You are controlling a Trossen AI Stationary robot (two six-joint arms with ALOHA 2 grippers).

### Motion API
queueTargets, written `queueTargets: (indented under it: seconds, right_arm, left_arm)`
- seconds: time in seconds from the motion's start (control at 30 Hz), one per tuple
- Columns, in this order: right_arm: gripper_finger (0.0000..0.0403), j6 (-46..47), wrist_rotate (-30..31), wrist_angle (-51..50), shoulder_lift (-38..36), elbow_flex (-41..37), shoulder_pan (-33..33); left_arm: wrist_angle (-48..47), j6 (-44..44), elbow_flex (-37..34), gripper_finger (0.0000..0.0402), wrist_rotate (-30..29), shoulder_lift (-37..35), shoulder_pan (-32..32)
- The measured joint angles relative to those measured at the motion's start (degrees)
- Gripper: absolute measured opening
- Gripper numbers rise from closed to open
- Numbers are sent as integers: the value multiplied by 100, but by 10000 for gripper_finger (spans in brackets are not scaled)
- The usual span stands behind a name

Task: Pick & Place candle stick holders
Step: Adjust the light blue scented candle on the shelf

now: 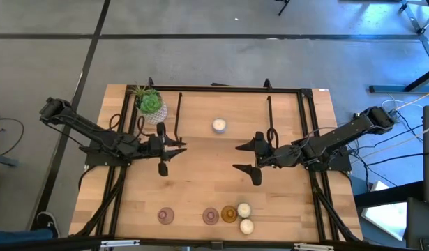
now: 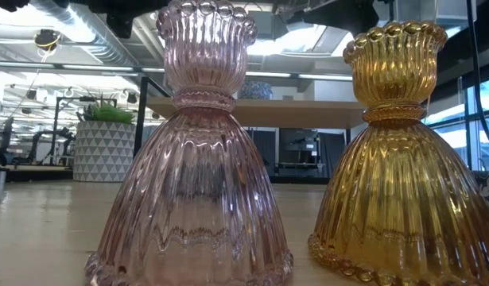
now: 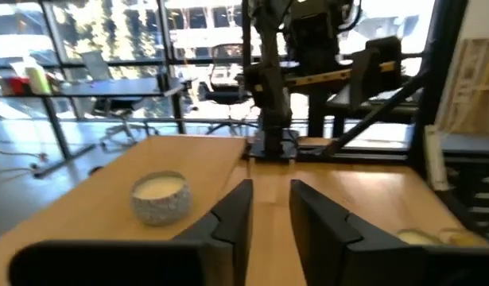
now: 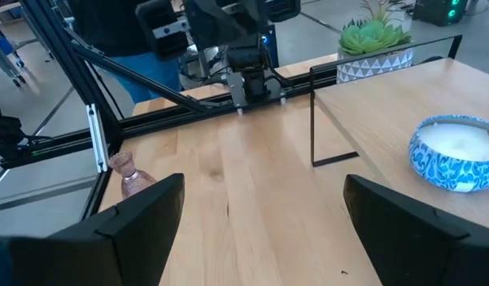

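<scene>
Several candle stick holders stand on their bases along the table's near edge: a pink one alone, then a second pink one, an amber one and two cream-white ones. The low view shows a pink and an amber holder close up. A white candle in a blue-patterned bowl sits on a raised wooden shelf at the table's far side. My left gripper hovers left of centre, open a little, nothing between its fingers. Facing it from the right, my right gripper stands wide open and empty.
A green plant in a white patterned pot stands at the far left corner. Two thin black upright bars rise from the table's far half. A black frame runs along the table's edges. Bare wood lies between the grippers and the holders.
</scene>
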Motion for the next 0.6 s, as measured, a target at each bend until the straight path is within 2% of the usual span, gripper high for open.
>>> queueTargets:
  seconds: [0.2, 0.3, 0.47, 0.6]
  right_arm:
    - [346, -1, -17, 118, 1, 0, 0]
    - [346, 3, -17, 123, 1, 0, -1]
    - [346, 41, -17, 125, 1, 0, -2]
    - [346, 41, -20, 122, 1, 0, 0]
  left_arm:
    - [574, 466, 14, 98, -305, 409, 561]
    - [361, 503, 256, 94, -31, 757, 1042]
    - [-878, 385, 1177, 88, 840, 1652, 1774]
    - [-2048, 461, 2069, 87, 1009, 2376, 2085]
